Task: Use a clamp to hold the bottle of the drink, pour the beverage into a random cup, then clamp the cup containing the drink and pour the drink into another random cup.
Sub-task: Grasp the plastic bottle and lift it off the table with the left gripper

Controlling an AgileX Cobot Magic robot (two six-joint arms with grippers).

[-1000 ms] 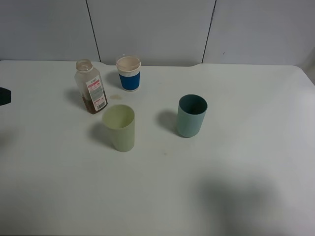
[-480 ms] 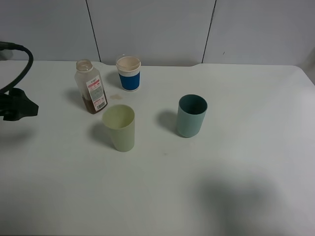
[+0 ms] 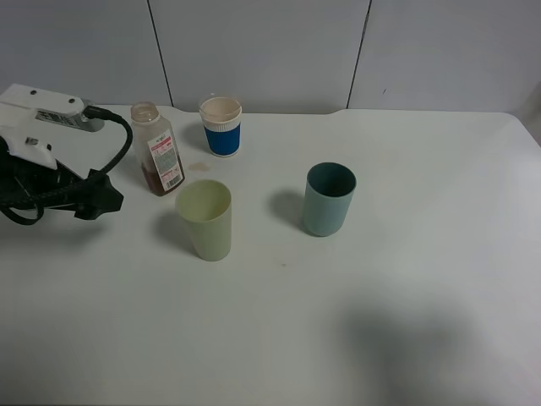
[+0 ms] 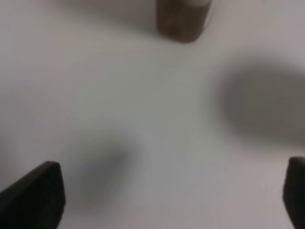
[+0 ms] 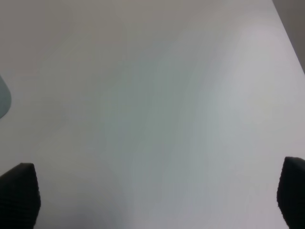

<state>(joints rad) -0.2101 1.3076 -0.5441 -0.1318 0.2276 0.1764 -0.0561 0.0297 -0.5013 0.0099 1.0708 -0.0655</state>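
Note:
A clear plastic bottle with a little brown drink and a red-and-white label stands uncapped at the back left of the white table. A blue cup with a white rim stands to its right. A pale green cup stands in front of the bottle and a teal cup in the middle. My left gripper is open and empty, left of the bottle and apart from it. The left wrist view shows its fingertips wide apart and the bottle's base ahead. My right gripper is open over bare table.
The left arm's white housing and black cable lie close to the bottle's left side. A grey wall runs behind the table. The right arm is out of the high view; only its shadow shows at the front right.
My left arm has come in from the left edge and moved right toward the bottle. The bottle and cups have not moved.

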